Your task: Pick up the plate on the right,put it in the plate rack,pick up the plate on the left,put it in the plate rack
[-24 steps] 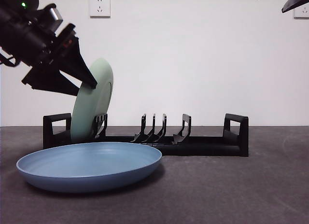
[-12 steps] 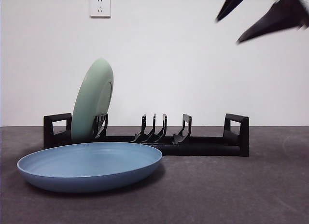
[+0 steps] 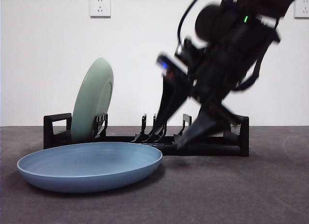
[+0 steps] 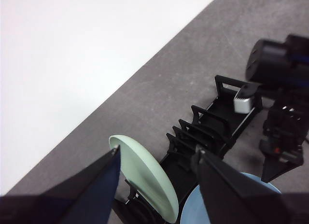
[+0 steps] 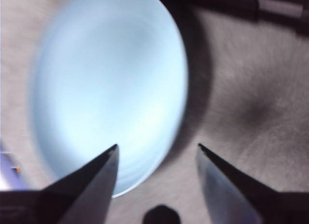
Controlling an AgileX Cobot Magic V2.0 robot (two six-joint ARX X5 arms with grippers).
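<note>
1. The rack (image 3: 145, 137) was seen lying along the back of the table (image 3: 241, 195), with a squared handle at each end.
2. A green plate (image 3: 91, 101) was stood on edge among the prongs at one end of the rack, leaning slightly.
3. A blue plate (image 3: 89, 166) was laid flat on the table just in front of the rack, below the green plate.
4. The right gripper (image 3: 181, 125) was found low in front of the rack's other half, near the blue plate's rim, its jaws spread apart and empty; it was blurred.
5. The left gripper (image 4: 154, 185) was held high above the rack, jaws parted, nothing between them.
</note>
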